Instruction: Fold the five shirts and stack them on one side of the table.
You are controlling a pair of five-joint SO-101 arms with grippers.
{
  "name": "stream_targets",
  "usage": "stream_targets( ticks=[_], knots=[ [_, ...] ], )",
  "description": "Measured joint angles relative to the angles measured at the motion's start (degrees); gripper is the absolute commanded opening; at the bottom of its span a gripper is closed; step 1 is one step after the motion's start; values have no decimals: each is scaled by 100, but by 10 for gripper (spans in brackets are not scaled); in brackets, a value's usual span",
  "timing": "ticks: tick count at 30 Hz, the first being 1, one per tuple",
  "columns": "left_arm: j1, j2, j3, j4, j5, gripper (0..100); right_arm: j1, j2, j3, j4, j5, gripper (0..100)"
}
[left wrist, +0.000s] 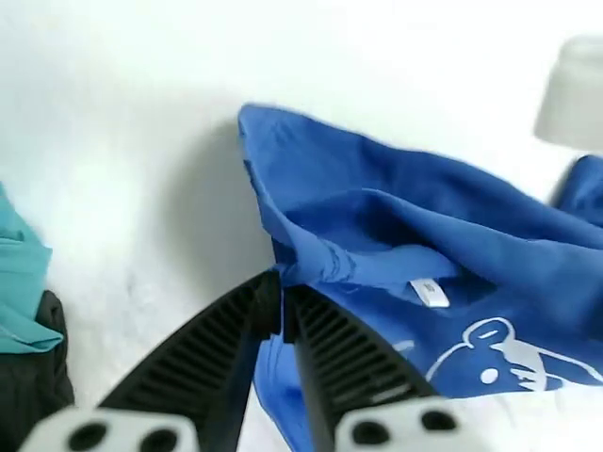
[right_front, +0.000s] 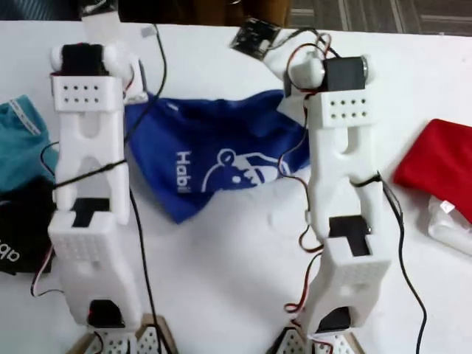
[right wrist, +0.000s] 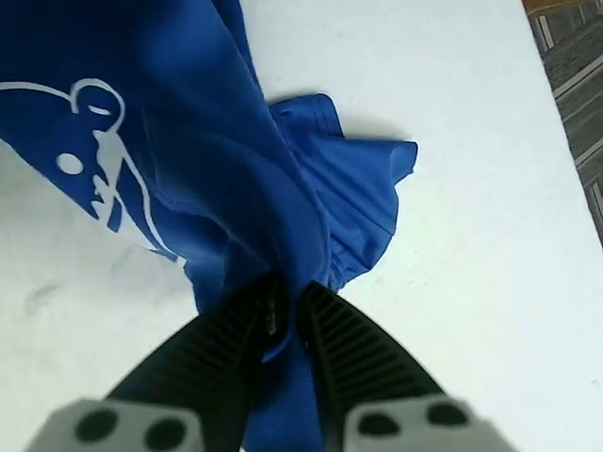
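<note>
- Blue shirt [right_front: 214,158]: royal blue, with a white cartoon figure and white lettering. A white label [left wrist: 431,293] sits just beside the left pincer [left wrist: 283,306].
- Left pincer and right pincer [right wrist: 287,299]: black ribbed fingers on pale grey bases.
- Teal shirt [right_front: 22,140]: teal with pale trim, out beyond the left pincer.
- Black shirt [right_front: 22,221]: black with white lettering.
- Red shirt [right_front: 442,166]: plain red, well apart from the right pincer.
- Desk [right_front: 221,280]: white.
- Arms [right_front: 88,140]: white with black motors.
- Cables [right_front: 142,258]: black and red.

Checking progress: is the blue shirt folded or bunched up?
Bunched up, not folded: the blue shirt lies creased, pinched by the left claw and right claw.
</note>
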Motion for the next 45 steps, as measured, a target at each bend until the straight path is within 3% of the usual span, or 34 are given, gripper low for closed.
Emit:
stream_targets(
  ticks=[3, 9, 26, 36, 45],
  knots=[
    [-97, -185, 0, 9, -53, 24, 352, 387, 0, -387, 0, 56],
    [-325, -220, 0, 9, -53, 24, 703, 1284, 0, -774, 0, 251],
    [-457, -220, 0, 9, -185, 25, 967, 1512, -378, -949, -26, 258],
    [-457, -220, 185, -123, -264, 25, 967, 2585, -554, -1793, -1890, 258],
    [-457, -220, 193, -167, -281, 25, 976, 3578, -1802, -1820, -3569, 258]
  ],
)
